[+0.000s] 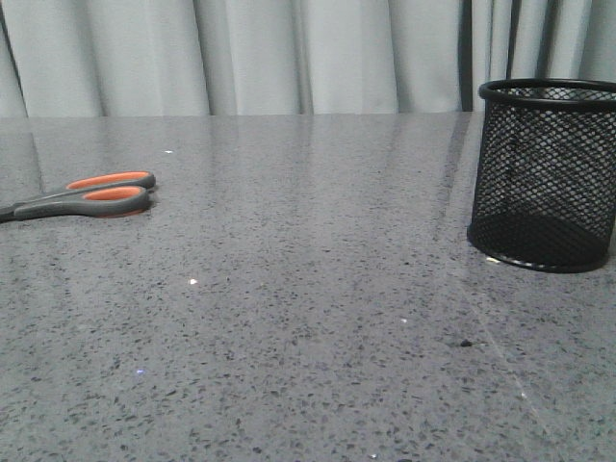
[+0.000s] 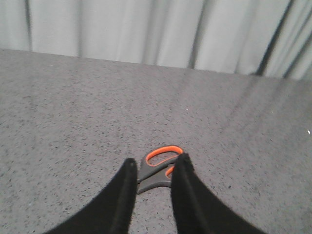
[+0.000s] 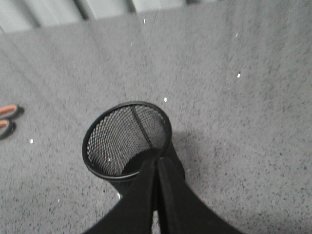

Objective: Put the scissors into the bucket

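The scissors (image 1: 91, 195) lie flat on the grey table at the far left, dark grey handles with orange lining, blades running off the left edge. In the left wrist view my left gripper (image 2: 156, 162) is open, and the scissors' handles (image 2: 157, 168) show in the gap just beyond its fingertips, apart from them. The bucket (image 1: 546, 173), a black wire-mesh cup, stands upright at the right and looks empty. My right gripper (image 3: 158, 163) is shut and empty, its tips over the near rim of the bucket (image 3: 105, 146). Neither gripper shows in the front view.
The speckled grey table (image 1: 308, 308) runs back to a pale curtain (image 1: 289, 53). The scissors' orange handles also show at the edge of the right wrist view (image 3: 7, 119). Small white flecks lie on the tabletop.
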Available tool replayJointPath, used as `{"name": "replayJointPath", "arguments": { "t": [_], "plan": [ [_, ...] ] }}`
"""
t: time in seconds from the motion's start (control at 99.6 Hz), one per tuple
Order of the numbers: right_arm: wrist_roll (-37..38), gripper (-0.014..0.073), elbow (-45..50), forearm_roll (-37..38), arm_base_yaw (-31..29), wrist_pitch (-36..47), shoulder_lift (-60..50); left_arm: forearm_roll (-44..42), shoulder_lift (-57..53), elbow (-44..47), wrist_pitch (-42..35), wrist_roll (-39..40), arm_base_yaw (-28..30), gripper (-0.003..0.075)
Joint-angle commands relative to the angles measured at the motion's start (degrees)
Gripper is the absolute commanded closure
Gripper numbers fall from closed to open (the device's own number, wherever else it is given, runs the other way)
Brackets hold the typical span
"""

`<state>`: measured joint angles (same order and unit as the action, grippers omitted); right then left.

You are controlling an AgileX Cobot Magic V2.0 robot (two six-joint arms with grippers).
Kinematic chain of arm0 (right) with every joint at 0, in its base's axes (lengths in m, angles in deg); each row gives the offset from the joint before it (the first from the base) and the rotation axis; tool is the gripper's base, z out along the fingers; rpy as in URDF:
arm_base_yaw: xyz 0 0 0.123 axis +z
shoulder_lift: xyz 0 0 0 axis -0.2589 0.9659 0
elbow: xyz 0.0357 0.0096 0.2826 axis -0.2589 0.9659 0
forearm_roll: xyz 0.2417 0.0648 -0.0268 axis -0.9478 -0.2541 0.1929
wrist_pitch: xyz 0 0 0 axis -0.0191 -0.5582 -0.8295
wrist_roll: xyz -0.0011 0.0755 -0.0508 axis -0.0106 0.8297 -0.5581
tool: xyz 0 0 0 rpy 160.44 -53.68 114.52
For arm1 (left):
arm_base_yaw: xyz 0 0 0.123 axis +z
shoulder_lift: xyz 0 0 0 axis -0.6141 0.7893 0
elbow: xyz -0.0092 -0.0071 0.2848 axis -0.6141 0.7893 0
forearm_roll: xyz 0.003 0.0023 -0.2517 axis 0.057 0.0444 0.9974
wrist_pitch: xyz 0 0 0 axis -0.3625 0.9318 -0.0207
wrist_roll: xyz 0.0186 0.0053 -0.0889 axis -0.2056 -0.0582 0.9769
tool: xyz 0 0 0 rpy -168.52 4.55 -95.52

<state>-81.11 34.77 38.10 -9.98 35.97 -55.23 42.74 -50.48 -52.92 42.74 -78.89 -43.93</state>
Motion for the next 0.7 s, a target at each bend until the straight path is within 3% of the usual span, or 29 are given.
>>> {"name": "replayJointPath", "arguments": {
  "t": [0.0, 0.141, 0.231, 0.472, 0.693],
  "plan": [
    [-1.76, 0.0484, -3.62, -0.12, 0.12, 0.75, 2.12, -1.6, 5.6, -5.38, 0.9, -3.42, -3.7, 0.0344],
    [-2.14, 0.0226, -3.87, -0.12, 0.12, 1.16, 2.51, -5.12, 15.8, -12.19, 12.09, -10.58, -7.37, 0.0334],
    [-2.75, 0.0148, -3.87, -0.12, 0.12, 1.25, 2.51, -5.12, 23.17, -17.53, 19.14, -17.34, -7.91, 0.0333],
    [-3.58, 0.0146, -3.87, -0.12, 0.12, 1.73, 2.51, -5.06, 40.05, -29.94, 25.36, -34.79, -7.91, 0.0333],
    [-3.58, 0.0146, -3.87, -0.12, 0.12, 1.73, 2.51, -5.87, 50.16, -34.41, 30.91, -46.97, -7.91, 0.0333]
  ]
}}
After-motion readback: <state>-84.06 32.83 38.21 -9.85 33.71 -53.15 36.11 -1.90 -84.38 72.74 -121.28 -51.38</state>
